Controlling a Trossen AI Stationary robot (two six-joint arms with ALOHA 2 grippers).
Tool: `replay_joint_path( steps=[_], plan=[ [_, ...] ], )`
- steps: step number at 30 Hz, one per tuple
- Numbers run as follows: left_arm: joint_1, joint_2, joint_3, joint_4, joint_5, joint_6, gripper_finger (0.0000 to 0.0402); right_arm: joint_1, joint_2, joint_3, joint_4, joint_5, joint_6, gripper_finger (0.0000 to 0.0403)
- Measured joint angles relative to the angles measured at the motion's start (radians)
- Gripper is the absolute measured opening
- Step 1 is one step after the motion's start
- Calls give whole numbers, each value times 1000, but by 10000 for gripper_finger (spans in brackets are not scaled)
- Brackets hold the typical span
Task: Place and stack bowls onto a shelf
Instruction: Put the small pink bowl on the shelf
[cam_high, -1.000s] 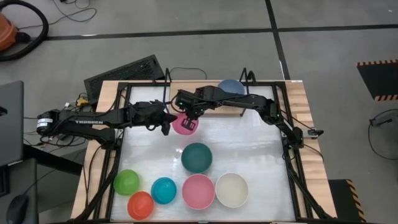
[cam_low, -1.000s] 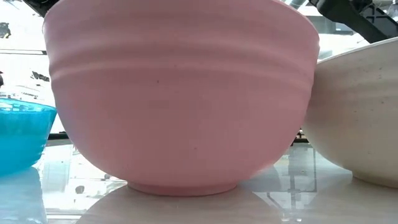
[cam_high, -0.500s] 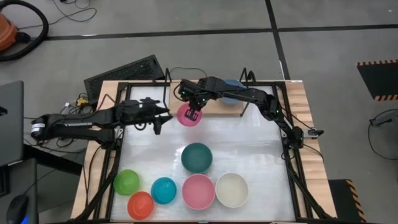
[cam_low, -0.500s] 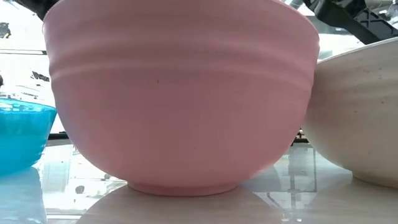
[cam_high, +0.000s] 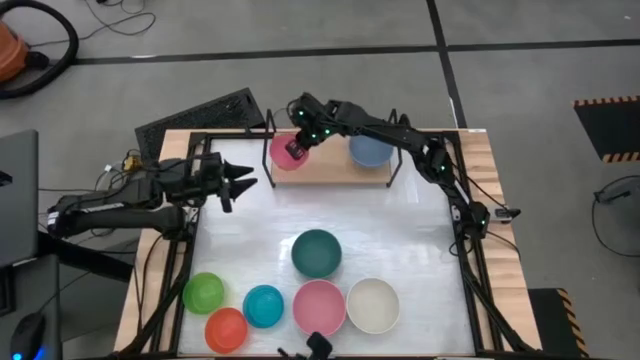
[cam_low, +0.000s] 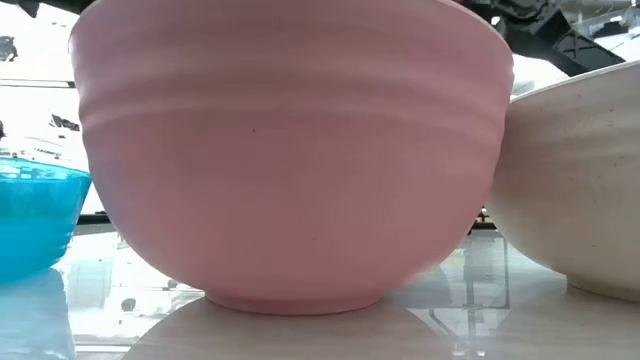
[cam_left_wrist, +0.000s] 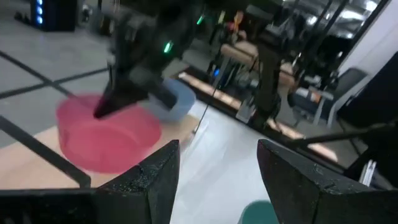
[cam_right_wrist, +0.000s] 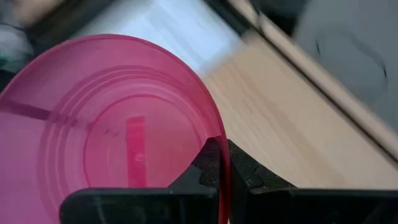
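The small magenta bowl (cam_high: 285, 151) sits over the left end of the light-wood shelf (cam_high: 330, 172) at the table's far edge. My right gripper (cam_high: 299, 146) is shut on its rim. A grey-blue bowl (cam_high: 371, 151) stands on the shelf's right part. My left gripper (cam_high: 238, 181) is open and holds nothing, left of the shelf; its spread fingers (cam_left_wrist: 158, 180) face the magenta bowl (cam_left_wrist: 106, 134). Dark teal (cam_high: 316, 252), green (cam_high: 203, 292), orange (cam_high: 226, 329), cyan (cam_high: 263, 306), pink (cam_high: 319, 307) and cream (cam_high: 372, 305) bowls rest on the white tabletop. My right gripper pinches the magenta bowl's rim (cam_right_wrist: 217, 144), one finger inside the bowl and one outside its wall. The fingers come from above, slanting down from the table's right. The bowl stays mouth-up over the shelf board (cam_right_wrist: 280, 118); whether its base rests on the board I cannot tell.
Black wire uprights (cam_high: 271, 130) stand at the shelf's ends. The low view is filled by the pink bowl (cam_low: 290, 150), with the cream bowl (cam_low: 580, 180) and cyan bowl (cam_low: 30, 220) beside it. A keyboard (cam_high: 200, 115) lies beyond the table's far-left corner.
My left gripper has opened, let go of the magenta bowl and drawn back toward the table's left edge. My right gripper has carried the bowl from above the tabletop toward the far edge, over the shelf's left end.
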Motion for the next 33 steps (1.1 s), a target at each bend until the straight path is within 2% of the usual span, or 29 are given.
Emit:
replay_joint_path(
  steps=[2, 8, 19, 33],
  plan=[
    [0, -17, 0, -9, -1, -1, 199, -6, 36, 4, 44, 1, 40, 23],
    [0, -25, 0, -32, -6, -19, 199, -8, 101, 1, 33, -1, 117, 23],
    [0, -22, 0, -50, -30, -20, 199, -27, 111, 3, 42, 87, 156, 23],
    [0, -22, 0, -49, -58, -26, 199, -20, 111, 2, 44, 77, 173, 27]
  ],
)
